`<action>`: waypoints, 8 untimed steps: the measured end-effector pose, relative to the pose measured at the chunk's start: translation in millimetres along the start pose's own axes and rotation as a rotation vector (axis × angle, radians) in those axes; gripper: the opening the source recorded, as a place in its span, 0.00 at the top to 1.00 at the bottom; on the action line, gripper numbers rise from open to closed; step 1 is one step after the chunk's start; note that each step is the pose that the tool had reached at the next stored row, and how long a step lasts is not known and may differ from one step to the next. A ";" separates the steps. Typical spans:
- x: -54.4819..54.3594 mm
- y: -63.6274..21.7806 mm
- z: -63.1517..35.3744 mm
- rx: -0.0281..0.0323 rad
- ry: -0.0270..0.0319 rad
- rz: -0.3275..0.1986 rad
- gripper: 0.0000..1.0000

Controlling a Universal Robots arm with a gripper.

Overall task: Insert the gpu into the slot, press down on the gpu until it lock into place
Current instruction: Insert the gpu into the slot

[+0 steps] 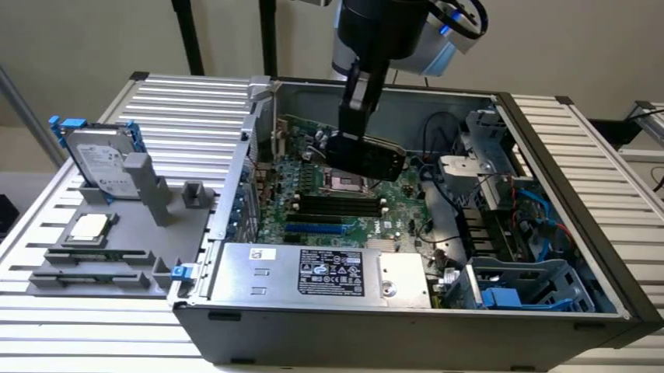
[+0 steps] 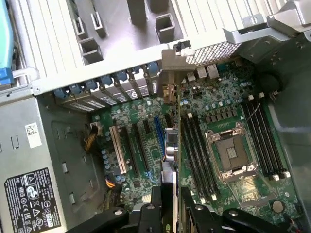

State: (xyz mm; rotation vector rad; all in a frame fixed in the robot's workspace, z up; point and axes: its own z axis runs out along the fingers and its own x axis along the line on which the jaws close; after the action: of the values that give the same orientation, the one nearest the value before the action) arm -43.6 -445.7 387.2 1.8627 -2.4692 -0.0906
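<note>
Jaws clamp gpu (image 1: 365, 158) (edge-on) over motherboard (image 1: 303, 191).

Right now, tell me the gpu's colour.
Black; the exterior view shows the gpu best.

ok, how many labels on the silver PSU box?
2, both on top of the PSU box: a small white label at the corner toward the exterior view's left, a large black label mid-top. Other faces are hidden, so there may be more.
</note>
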 end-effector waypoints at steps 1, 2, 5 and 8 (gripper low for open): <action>0.0 0.0 0.2 -0.0006 -0.0011 -0.019 0.74; 0.0 0.0 0.4 -0.0013 -0.0027 -0.035 0.74; 0.0 -0.1 0.7 -0.0051 -0.0135 -0.080 0.74; 0.0 -0.1 1.6 -0.0112 -0.0344 -0.120 0.74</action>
State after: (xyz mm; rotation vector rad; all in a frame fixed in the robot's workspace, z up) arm -43.6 -445.7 385.6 2.0211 -2.3709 -0.1417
